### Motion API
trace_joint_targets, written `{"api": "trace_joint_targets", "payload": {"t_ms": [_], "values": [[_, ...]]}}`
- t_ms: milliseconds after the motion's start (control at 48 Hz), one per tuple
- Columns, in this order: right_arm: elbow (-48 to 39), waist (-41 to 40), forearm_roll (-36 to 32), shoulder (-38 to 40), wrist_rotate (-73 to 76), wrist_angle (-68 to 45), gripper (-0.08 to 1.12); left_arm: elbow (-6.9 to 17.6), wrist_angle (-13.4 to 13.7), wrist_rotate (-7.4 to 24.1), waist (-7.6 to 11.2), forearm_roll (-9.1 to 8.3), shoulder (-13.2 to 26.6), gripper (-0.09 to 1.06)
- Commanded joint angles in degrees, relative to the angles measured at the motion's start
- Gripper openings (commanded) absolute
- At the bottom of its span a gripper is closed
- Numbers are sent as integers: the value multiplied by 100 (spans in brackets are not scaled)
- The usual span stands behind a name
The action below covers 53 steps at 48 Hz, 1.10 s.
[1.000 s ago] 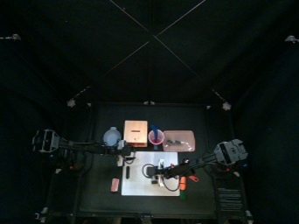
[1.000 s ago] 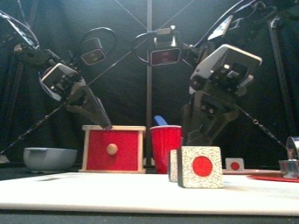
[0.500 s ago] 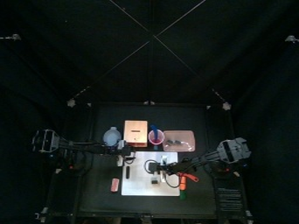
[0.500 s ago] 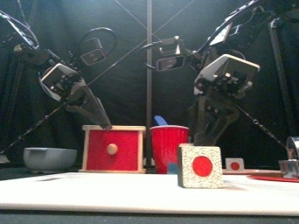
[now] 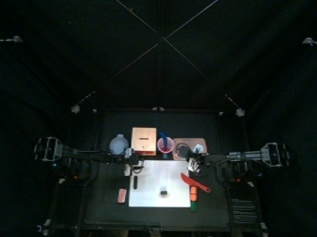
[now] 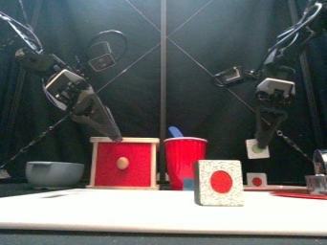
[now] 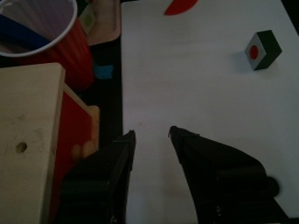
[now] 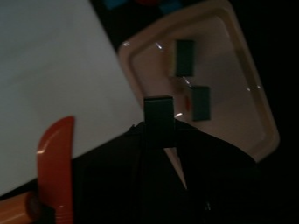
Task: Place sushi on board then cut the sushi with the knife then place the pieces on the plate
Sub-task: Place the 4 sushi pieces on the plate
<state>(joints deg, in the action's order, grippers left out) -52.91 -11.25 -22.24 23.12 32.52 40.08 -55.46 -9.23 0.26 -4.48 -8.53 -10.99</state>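
right gripper pinches a sushi piece; left gripper gapes, empty. block beyond its jaws: probably light, stiff; grip flat sides.

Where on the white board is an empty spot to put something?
The white board's middle is bare, from the left pincer to the lone sushi piece near its front. The red knife lies along its right edge. Behind is crowded: bowl, wooden box, red cup and pink tray, where the right pincer holds a second piece.
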Motion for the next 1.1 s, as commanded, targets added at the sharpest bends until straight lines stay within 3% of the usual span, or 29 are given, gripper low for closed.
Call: {"api": "trace_joint_targets", "payload": {"t_ms": [21, 292, 458, 625, 729, 875, 1104], "values": [[-211, -378, 97, 79, 0, -264, 61, 62, -35, 9, -18, -9, -35, 77], [-747, -1020, 220, -35, 0, -1389, 66, 79, -35, 9, -18, -9, -35, 77], [-765, -1107, 158, -26, -70, -1459, 77, 97, -35, 9, -26, -9, -35, 77], [-527, -958, 158, 185, -44, -1292, 81, 105, -35, 9, -26, -9, -44, 77], [-237, -606, 202, 308, -53, -1195, 81, 114, -35, 9, -35, -9, -53, 77], [272, 483, 167, 193, -53, -1450, 81, 123, -35, 0, -26, 0, -70, 77], [1222, 2021, 88, -826, 9, -1819, 81, 132, -35, -18, -26, 0, -70, 77]]}}
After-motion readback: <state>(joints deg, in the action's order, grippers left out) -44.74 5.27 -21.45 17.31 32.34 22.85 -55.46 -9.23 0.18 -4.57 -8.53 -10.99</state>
